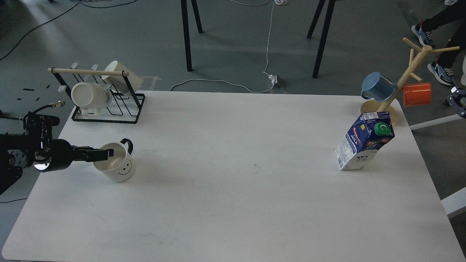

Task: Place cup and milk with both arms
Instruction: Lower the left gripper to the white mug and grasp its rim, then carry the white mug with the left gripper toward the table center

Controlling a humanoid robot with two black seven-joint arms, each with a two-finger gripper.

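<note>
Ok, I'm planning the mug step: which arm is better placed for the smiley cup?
Left. Its pincer is already at the rim of the cup on the table's left side. No right arm shows in the head view, and the milk stands far right.

Cup (117, 163) left, milk (364, 145) right

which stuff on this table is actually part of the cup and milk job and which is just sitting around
Part of the job:
- smiley-face cup, with the left gripper at its rim
- milk carton, standing by the mug tree at the right

Just lying about:
- black wire rack with two cream mugs
- wooden mug tree holding a blue mug and an orange mug
</note>
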